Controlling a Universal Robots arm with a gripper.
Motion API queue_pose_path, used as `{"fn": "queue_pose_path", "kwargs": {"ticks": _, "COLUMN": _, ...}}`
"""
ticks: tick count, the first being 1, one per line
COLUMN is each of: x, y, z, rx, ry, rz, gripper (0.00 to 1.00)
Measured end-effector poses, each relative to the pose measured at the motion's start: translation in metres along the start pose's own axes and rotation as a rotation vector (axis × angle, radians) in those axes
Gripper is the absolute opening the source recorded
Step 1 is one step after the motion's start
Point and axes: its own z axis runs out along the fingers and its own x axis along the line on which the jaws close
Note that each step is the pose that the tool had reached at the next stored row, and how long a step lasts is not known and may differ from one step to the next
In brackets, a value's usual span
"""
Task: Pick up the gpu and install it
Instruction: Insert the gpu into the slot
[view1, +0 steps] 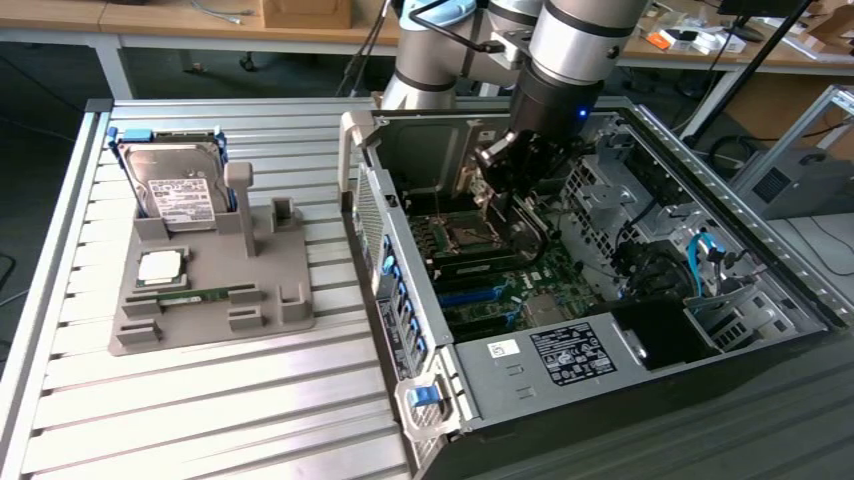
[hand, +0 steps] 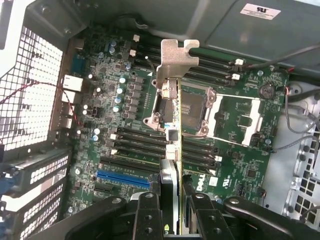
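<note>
The gpu (hand: 171, 95) hangs edge-on in the wrist view, its silver metal bracket (hand: 175, 57) at the far end, above the green motherboard (hand: 240, 165). My gripper (hand: 172, 207) is shut on the card, with a black finger (hand: 148, 212) pressed against each side. In the exterior view the gripper (view1: 523, 175) reaches down into the open computer case (view1: 400, 250), holding the gpu (view1: 518, 222) upright over the motherboard (view1: 501, 280) near the CPU socket. A blue slot (hand: 122, 178) lies on the board beside the card, apart from it.
A grey fixture (view1: 267, 290) on the slatted table at the exterior view's left carries a hard drive (view1: 174, 185) in a blue frame, a processor (view1: 160, 265) and a RAM stick (view1: 187, 296). Drive cages, cables (view1: 701, 260) and case walls surround the gripper.
</note>
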Motion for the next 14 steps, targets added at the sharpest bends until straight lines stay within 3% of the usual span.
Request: {"fn": "queue_pose_path", "kwargs": {"ticks": 14, "x": 0.0, "y": 0.0, "z": 0.0, "rx": -0.002, "ry": 0.001, "rz": -0.076, "gripper": 0.27}}
